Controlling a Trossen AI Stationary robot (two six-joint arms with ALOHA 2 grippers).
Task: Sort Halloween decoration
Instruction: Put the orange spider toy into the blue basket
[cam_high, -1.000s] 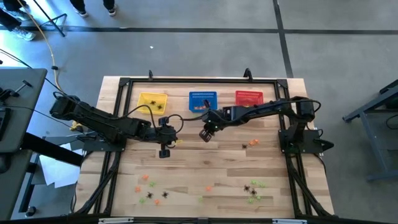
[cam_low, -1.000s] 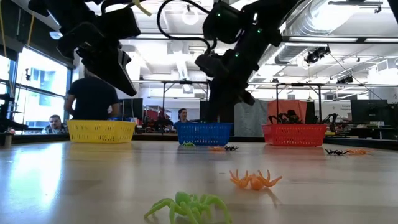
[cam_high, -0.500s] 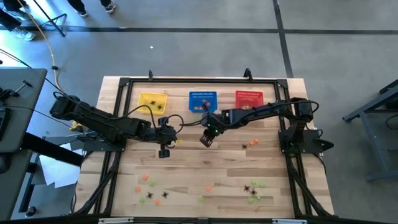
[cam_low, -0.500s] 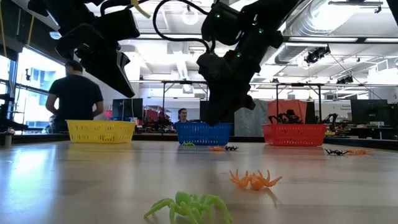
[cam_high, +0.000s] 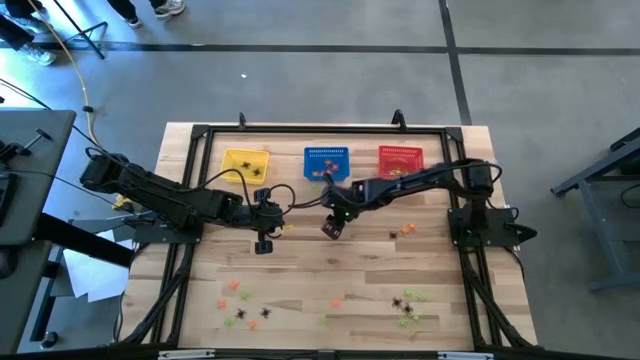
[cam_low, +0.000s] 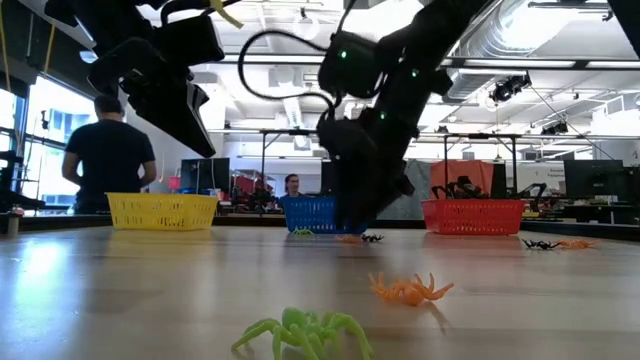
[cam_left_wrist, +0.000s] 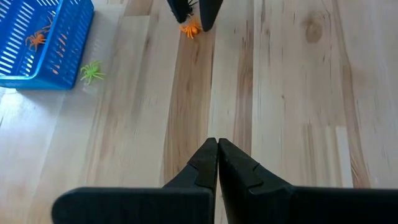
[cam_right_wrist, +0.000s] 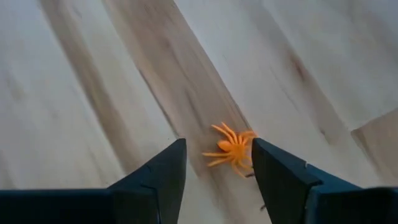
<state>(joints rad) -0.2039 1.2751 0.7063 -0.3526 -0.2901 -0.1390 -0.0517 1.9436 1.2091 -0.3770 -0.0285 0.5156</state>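
Observation:
An orange spider (cam_right_wrist: 231, 151) lies on the wood near the table's middle. My right gripper (cam_right_wrist: 216, 150) stands open over it, a finger on either side, and the spider lies close to one finger (cam_right_wrist: 268, 167). The left wrist view shows the same spider (cam_left_wrist: 189, 29) under those fingers. My left gripper (cam_left_wrist: 217, 144) is shut on nothing and hangs above the table left of centre (cam_high: 264, 243). A green spider (cam_left_wrist: 91, 72) lies beside the blue basket (cam_left_wrist: 43, 43), which holds orange trinkets. More trinkets lie near the front edge (cam_high: 240, 303) (cam_high: 408, 302).
Yellow (cam_high: 246, 163), blue (cam_high: 326, 162) and red (cam_high: 400, 157) mesh baskets stand in a row at the far edge. An orange trinket (cam_high: 408, 228) and a black one (cam_high: 393, 235) lie right of my right gripper (cam_high: 331, 226). People move about in the room behind.
My right gripper has come down toward the table over the orange spider, tipping more steeply downward, and its fingers have opened. A person behind the yellow basket has walked toward the left.

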